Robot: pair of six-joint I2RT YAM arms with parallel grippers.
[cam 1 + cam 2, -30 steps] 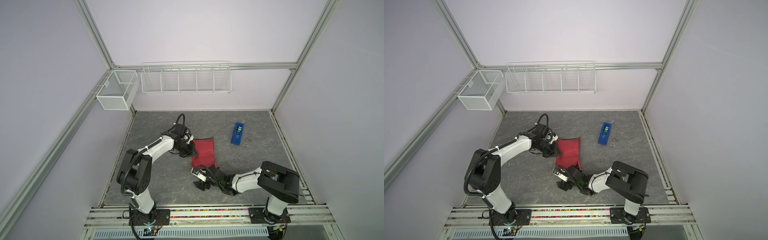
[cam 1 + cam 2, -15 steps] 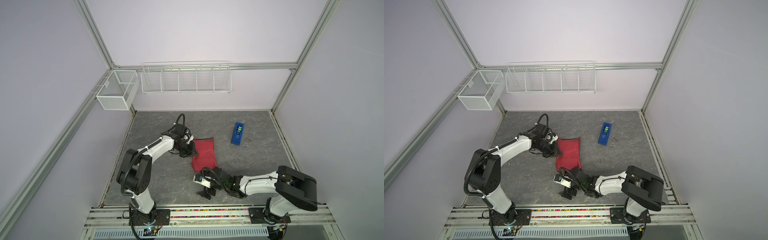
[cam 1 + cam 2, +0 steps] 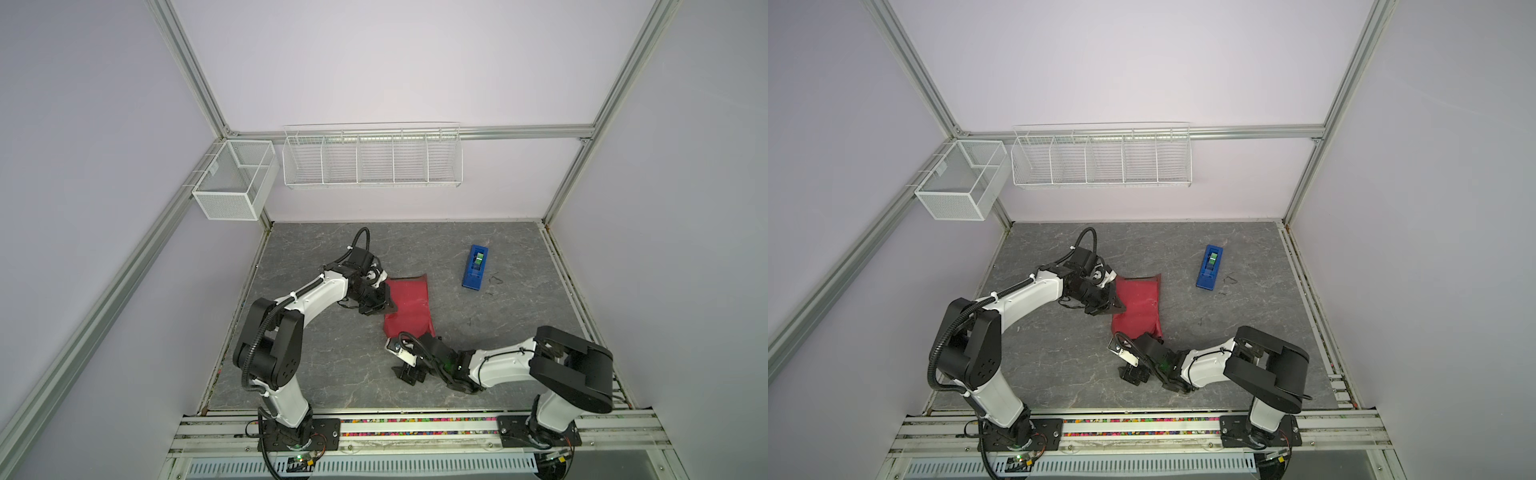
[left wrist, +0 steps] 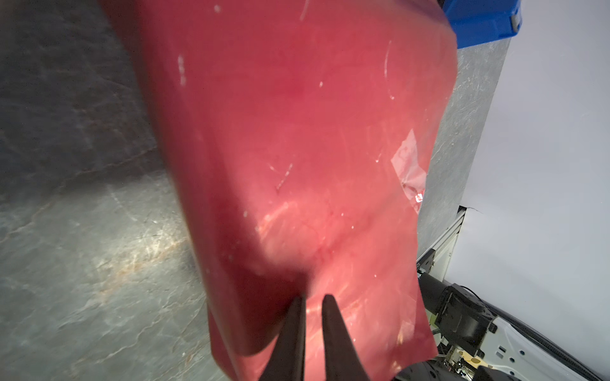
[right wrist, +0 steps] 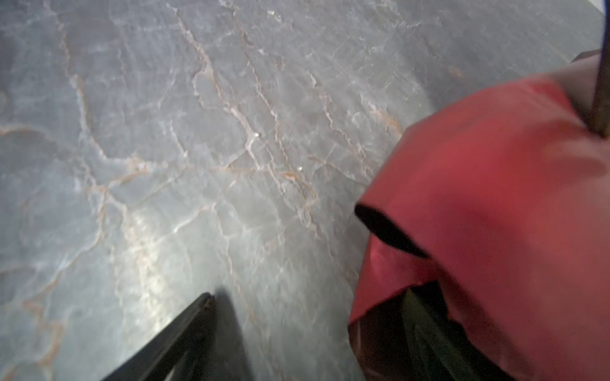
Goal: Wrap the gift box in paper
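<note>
Red paper point(image 3: 409, 303) on table point(image 3: 316, 374), wire baskets point(image 3: 372, 160) above
Paper pinched by left claw point(image 3: 384, 307); right claw point(image 3: 410, 374), apart, has drawn back

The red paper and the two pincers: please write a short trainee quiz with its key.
1. True or false: the right pincer is closed on the paper.
2. The tape dispenser lies: A) apart from the paper; B) on the paper; C) between the right pincer's fingers.
3. Which pincer pinches the paper?
Key: 1 false, it stands open; 2 A; 3 the left pincer.
</note>
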